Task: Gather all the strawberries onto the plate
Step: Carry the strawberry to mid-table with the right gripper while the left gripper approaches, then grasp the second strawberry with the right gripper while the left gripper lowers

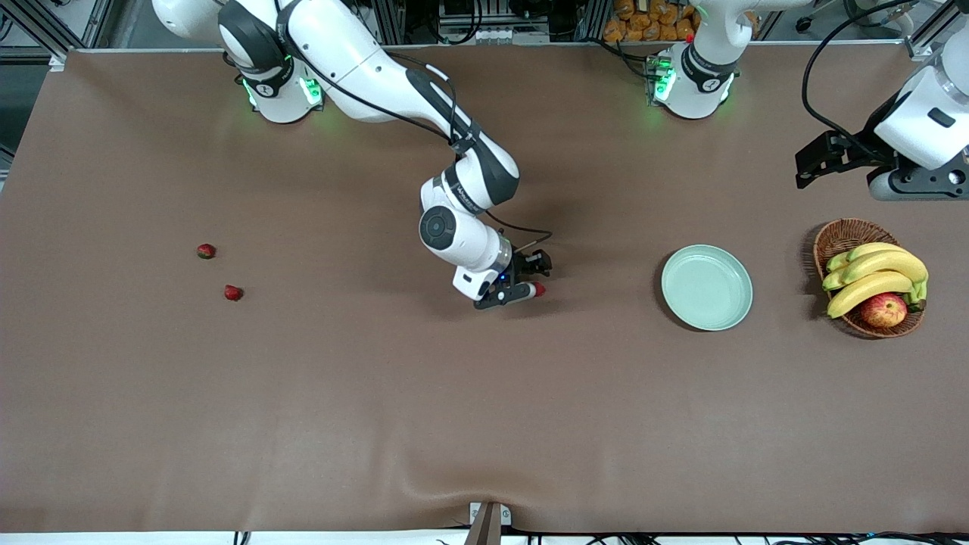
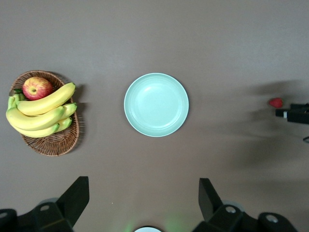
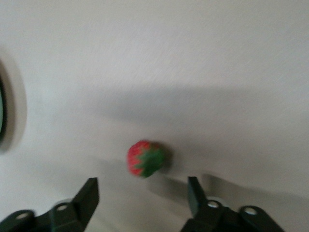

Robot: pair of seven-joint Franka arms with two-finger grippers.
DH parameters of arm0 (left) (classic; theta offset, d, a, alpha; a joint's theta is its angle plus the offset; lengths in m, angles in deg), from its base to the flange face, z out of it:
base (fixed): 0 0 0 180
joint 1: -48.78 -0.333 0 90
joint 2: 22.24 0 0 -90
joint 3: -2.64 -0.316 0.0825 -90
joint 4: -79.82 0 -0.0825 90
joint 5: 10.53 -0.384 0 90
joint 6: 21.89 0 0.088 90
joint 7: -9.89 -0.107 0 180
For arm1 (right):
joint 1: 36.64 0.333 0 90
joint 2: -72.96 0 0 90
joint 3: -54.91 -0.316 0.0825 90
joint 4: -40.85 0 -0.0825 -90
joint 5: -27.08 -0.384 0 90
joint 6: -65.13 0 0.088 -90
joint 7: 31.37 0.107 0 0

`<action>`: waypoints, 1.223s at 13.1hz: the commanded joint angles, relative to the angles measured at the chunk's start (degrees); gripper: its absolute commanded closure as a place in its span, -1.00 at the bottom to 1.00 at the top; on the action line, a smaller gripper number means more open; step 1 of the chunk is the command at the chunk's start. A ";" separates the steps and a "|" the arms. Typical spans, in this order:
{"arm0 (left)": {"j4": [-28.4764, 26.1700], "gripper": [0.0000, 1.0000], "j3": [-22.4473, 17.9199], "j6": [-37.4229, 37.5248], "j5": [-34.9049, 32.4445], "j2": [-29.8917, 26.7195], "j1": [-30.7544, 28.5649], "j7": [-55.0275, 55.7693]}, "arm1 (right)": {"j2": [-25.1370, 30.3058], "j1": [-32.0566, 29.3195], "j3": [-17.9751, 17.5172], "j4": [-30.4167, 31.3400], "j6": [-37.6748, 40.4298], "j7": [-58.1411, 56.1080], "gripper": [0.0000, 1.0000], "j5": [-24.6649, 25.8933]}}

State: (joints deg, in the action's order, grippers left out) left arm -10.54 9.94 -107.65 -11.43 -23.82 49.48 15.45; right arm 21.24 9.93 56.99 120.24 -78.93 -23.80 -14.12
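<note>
1. Worktop [image 1: 378, 424]: I see a brown surface carrying everything in play. The two arm bases stand along its edge farthest from the front camera.

2. Basket [image 1: 840, 236]: wicker, holding bananas and an apple, at the left arm's end of the worktop. Not part of the job.

3. Plate [image 1: 707, 288]: pale green and empty, resting on the worktop just beside the basket, toward the middle.

4. Left end effector [image 2: 144, 193]: high over the left arm's end, fingers spread wide, holding nothing. This arm waits.

5. Right end effector [image 1: 522, 281]: low over the middle of the worktop, fingers parted with a clear gap, gripping nothing.

6. Strawberry [image 3: 145, 158]: lies just past the right fingertips, on the side toward the plate. In the right wrist view it sits loose between the two fingers' lines, touching neither. I judge the right arm far the nearer to it.

7. Two more strawberries [image 1: 206, 250] and [image 1: 233, 292]: near each other on the worktop at the right arm's end, well apart from the plate.
</note>
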 commanded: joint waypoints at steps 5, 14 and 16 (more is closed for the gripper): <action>0.36 -1.00 4.30 -0.98 1.08 3.33 0.27 1.38 | 15.05 -11.84 1.43 16.91 5.96 -0.71 -1.00 0.51; 0.28 -1.00 18.20 -14.32 -1.72 16.32 4.90 31.14 | 26.50 -36.10 1.43 23.61 31.02 -2.29 -1.00 29.75; 0.36 -1.00 18.28 -18.80 -6.90 20.89 8.95 39.05 | 26.07 -39.26 1.43 24.05 31.21 -3.87 -1.00 33.19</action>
State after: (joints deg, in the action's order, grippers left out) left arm -11.19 28.04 -123.10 -14.14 -7.13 55.10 47.71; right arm 46.13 -26.77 59.72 142.02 -47.62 -26.62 15.05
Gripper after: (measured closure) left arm 0.000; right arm 0.000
